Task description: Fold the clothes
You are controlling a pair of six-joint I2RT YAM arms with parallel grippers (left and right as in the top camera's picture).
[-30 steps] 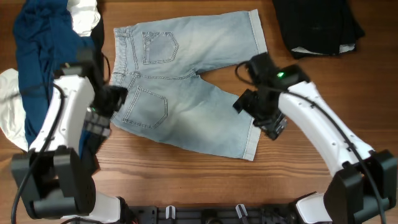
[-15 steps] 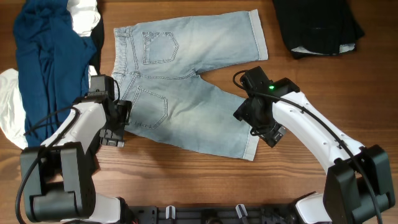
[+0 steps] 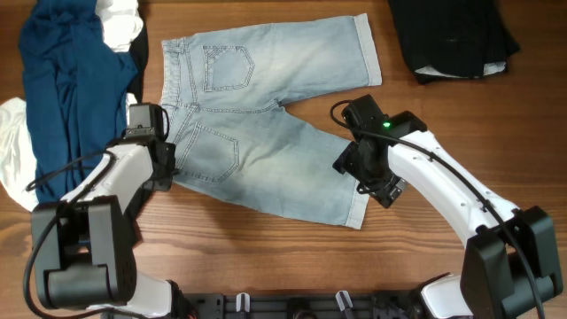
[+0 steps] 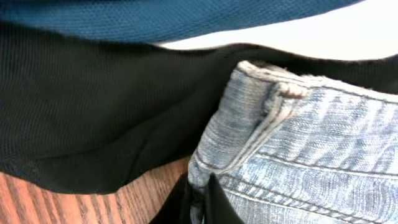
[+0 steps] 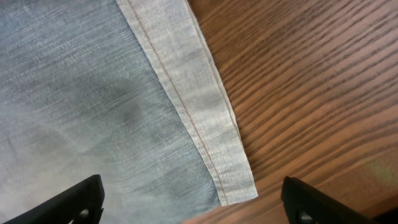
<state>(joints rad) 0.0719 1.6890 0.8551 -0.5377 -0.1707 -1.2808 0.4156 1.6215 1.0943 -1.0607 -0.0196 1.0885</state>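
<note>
wooden table (image 3: 266,257) under flat denim shorts (image 3: 266,133), left jaws tight on waistband (image 4: 249,124)

Jaws seemingly pinch the denim shorts (image 4: 311,149) at the waistband corner; black cloth (image 4: 93,112) lies beside.

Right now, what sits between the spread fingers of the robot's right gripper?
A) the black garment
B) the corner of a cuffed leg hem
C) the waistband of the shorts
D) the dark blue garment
B: the right wrist view shows the right gripper with its fingers wide apart, framing the corner of the cuffed hem of the denim shorts, next to the bare wooden table.
</note>
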